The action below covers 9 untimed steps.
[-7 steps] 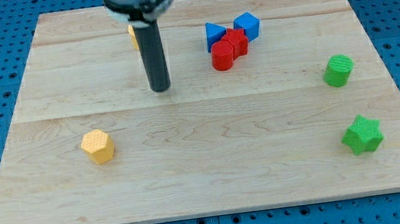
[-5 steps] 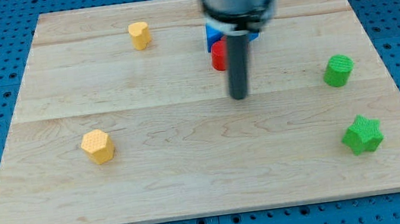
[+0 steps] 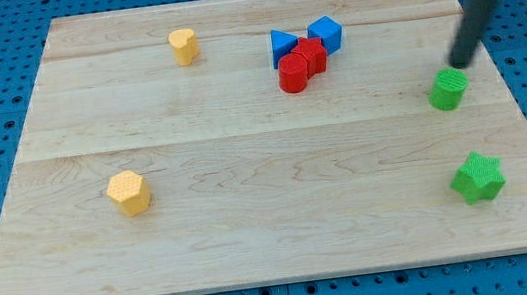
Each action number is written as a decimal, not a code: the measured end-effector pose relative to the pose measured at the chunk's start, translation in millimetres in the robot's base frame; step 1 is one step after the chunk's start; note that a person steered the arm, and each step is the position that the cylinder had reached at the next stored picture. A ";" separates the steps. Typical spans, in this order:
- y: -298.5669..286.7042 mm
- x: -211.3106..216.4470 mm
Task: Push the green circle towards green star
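The green circle [image 3: 448, 90] is a short cylinder near the board's right edge. The green star [image 3: 477, 178] lies below it, toward the view's bottom right. My tip [image 3: 459, 64] is just above the green circle, at its upper right side, touching it or nearly so. The rod leans up toward the view's top right corner.
Two blue blocks [image 3: 283, 43] [image 3: 326, 33] and two red blocks [image 3: 310, 55] [image 3: 292, 74] cluster at the top middle. A yellow block [image 3: 184, 45] sits at the top left and a yellow hexagon [image 3: 129, 192] at the lower left. The wooden board [image 3: 252, 219] ends close to the green blocks' right.
My tip has swept from the board's upper left across the middle to the right, ending just above the green circle. The green circle has shifted slightly.
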<state>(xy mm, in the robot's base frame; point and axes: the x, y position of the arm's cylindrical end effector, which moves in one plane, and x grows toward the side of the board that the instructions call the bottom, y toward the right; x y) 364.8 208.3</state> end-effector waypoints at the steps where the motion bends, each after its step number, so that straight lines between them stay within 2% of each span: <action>1: -69.9 31.2; 2: -54.4 19.9; 3: -10.9 -1.3; 4: 27.0 39.4; 5: -24.4 52.1; 6: -29.6 67.9; 8: 36.2 72.2; 9: 66.4 116.2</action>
